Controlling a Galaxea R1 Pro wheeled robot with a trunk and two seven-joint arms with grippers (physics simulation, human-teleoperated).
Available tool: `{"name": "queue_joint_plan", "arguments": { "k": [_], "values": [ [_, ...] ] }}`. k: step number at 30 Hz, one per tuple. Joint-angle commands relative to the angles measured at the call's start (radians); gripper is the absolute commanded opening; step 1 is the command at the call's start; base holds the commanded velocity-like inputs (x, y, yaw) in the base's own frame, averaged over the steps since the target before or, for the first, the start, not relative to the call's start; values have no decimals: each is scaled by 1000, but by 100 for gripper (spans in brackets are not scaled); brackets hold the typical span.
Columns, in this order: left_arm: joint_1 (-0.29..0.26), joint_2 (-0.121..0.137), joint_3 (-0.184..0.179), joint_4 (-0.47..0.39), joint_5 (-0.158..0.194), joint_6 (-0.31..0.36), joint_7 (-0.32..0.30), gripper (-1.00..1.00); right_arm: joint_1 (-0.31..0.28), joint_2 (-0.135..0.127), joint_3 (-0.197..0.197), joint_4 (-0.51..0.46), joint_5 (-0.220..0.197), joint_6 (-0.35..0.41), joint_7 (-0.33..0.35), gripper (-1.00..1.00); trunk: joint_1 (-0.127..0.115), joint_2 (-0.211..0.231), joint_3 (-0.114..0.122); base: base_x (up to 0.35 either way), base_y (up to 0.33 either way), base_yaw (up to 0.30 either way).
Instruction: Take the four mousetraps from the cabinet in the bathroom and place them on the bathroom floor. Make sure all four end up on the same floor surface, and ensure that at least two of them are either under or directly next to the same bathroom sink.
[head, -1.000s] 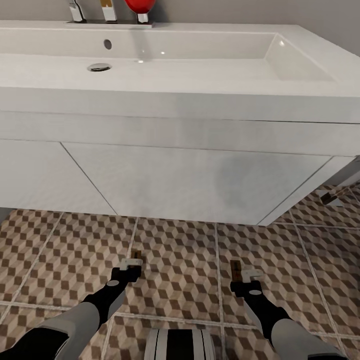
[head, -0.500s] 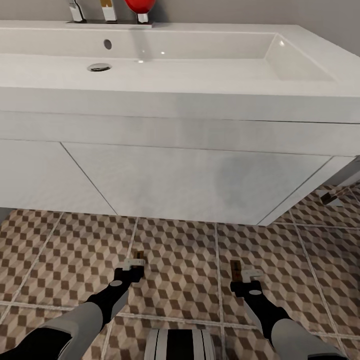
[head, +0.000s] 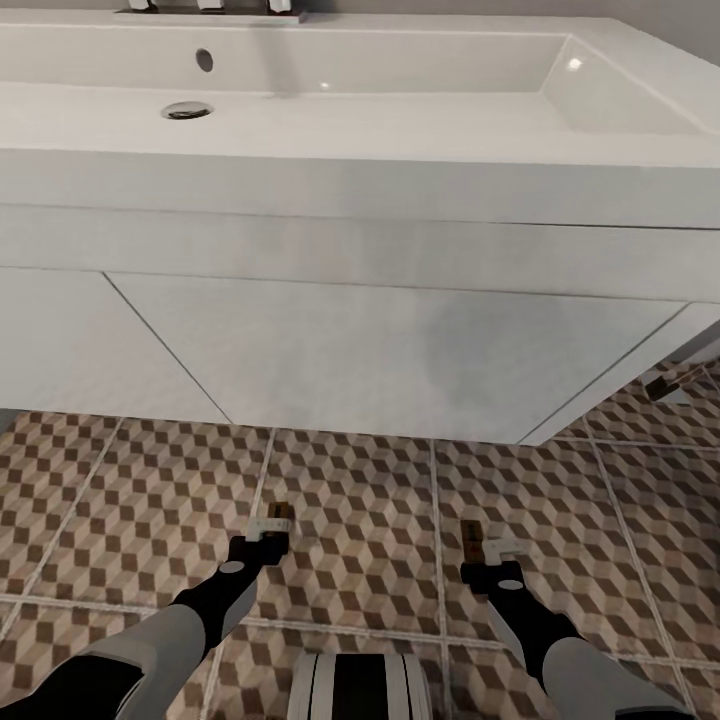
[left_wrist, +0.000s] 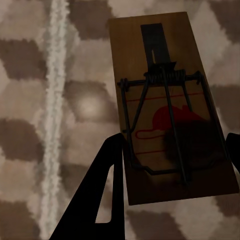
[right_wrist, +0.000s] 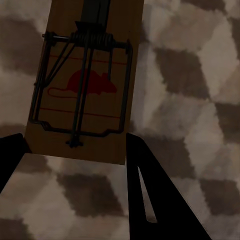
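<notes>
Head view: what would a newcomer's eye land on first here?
The wide white rectangular basin on its white wall-hung vanity dominates the upper half. Below it, over the brown-and-beige cube-patterned floor tiles, each arm holds a small flat brown wooden mousetrap: left, right.

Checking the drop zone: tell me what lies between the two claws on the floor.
In the head view, bare cube-patterned bathroom floor separates the left claw from the right claw; one grout line crosses it, nothing else.
</notes>
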Motion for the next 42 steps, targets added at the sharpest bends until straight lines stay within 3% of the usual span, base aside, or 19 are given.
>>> {"name": "queue_joint_plan", "arguments": {
  "k": [1, 33, 39, 42],
  "values": [
    [-1, 0, -9, 1, 9, -4, 7, -100, 0, -1, 6, -1, 2, 5, -3, -100, 0, 0, -1, 0, 0, 0],
    [-1, 0, -12, 0, 3, -6, 4, -100, 0, -1, 6, -1, 2, 4, -3, -100, 0, 0, -1, 0, 0, 0],
    [-1, 1, -12, 0, 3, -6, 4, -100, 0, -1, 6, -1, 2, -2, -3, -100, 3, -2, -24, 0, 0, 0],
    [-1, 2, -12, 0, 4, -7, 4, -100, 0, -1, 6, -1, 2, -3, -3, -100, 3, -2, -24, 0, 0, 0]
  ]
}}
